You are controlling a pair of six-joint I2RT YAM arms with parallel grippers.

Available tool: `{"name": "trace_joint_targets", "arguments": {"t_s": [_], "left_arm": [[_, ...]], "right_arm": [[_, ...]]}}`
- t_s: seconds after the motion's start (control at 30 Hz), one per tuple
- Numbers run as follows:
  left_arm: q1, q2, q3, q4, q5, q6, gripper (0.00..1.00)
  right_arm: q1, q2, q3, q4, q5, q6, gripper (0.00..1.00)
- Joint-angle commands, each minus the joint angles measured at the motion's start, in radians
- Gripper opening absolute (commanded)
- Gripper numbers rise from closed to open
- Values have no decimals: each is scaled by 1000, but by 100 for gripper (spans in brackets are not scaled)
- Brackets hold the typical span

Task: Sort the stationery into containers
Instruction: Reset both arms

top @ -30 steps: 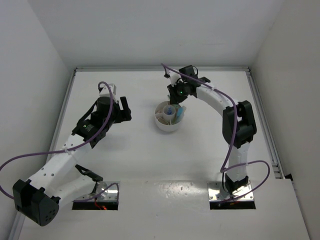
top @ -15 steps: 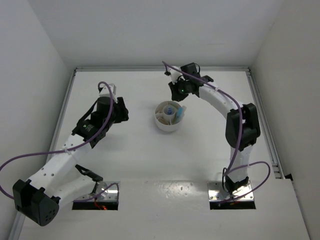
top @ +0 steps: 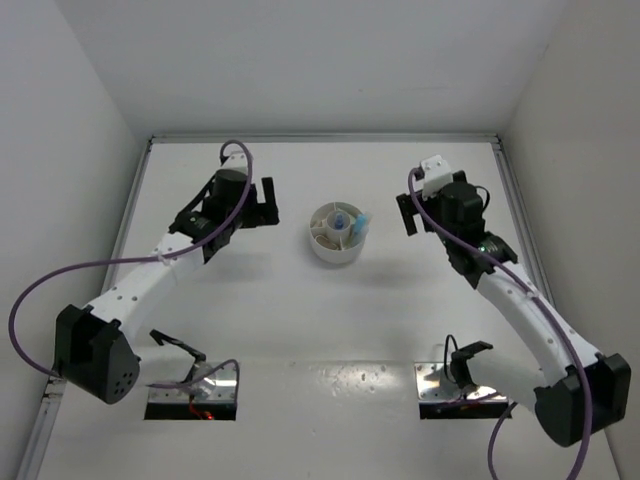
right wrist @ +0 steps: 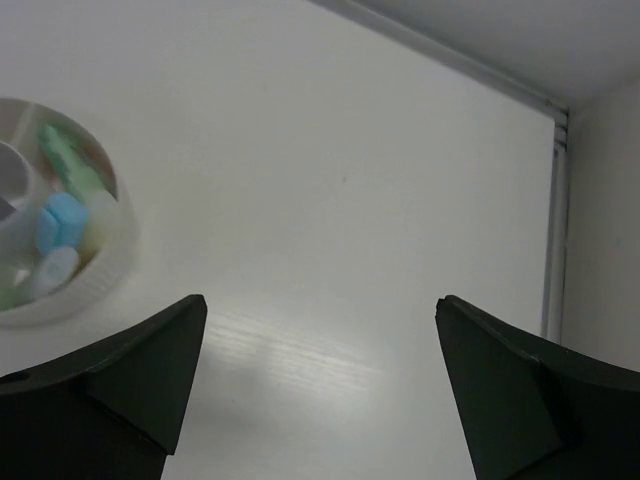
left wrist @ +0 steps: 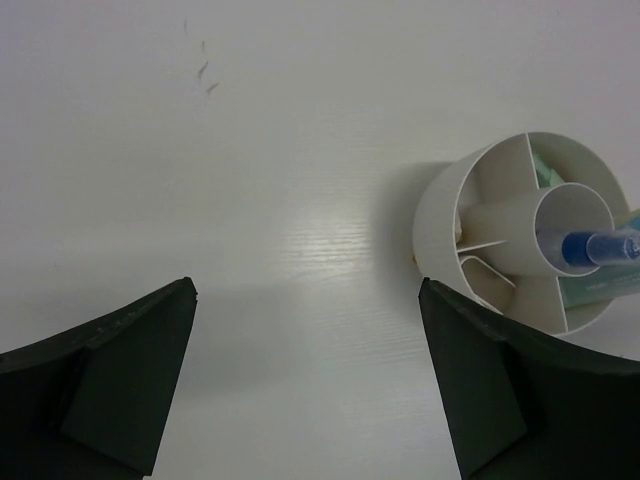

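Note:
The white round bowl (top: pixel 334 256) stands mid-table, split into compartments. Stationery lies inside it: a blue-clear pen (left wrist: pixel 592 246) stands in the centre cup, and a green marker (right wrist: pixel 64 156) and a light blue marker (right wrist: pixel 60 214) sit in outer sections. My left gripper (top: pixel 263 206) hovers just left of the bowl, open and empty, with bare table between its fingers (left wrist: pixel 130 380). In the left wrist view the bowl's wall (left wrist: pixel 436 214) shows beside the right finger. My right gripper (top: pixel 409 214) hangs to the bowl's right, also open and empty; its wrist view shows the bowl's rim (right wrist: pixel 121 250) at far left.
A raised rail (right wrist: pixel 556 200) runs along the table's right edge, and white walls close in the back and both sides. Purple cables loop off both arms. Two metal base plates (top: pixel 455 385) sit at the near edge.
The right arm has pulled away from over the bowl to its right and opened its jaws. The left arm has shifted slightly right toward the bowl, and its jaws have opened slightly wider.

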Motion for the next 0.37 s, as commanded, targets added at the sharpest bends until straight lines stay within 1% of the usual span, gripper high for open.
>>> {"name": "trace_joint_targets", "arguments": {"t_s": [0.0, 0.03, 0.13, 0.2, 0.23, 0.27, 0.33], "left_arm": [[39, -2, 5, 32, 63, 20, 100], [39, -22, -15, 32, 63, 32, 100], [48, -54, -44, 41, 24, 44, 100], [48, -84, -53, 50, 15, 44, 100], [48, -84, -53, 50, 15, 53, 100], [48, -97, -62, 60, 15, 53, 100], [48, -107, -62, 60, 15, 62, 100]], "right_arm": [[-38, -23, -111, -32, 146, 15, 98], [-49, -5, -122, -46, 167, 32, 100], [-63, 71, -122, -110, 177, 104, 100], [-63, 71, -68, -158, 154, 160, 100], [-63, 60, -68, -158, 129, 161, 100], [-63, 10, -86, -129, 112, 143, 100], [-63, -3, -109, -104, 112, 142, 100]]}}
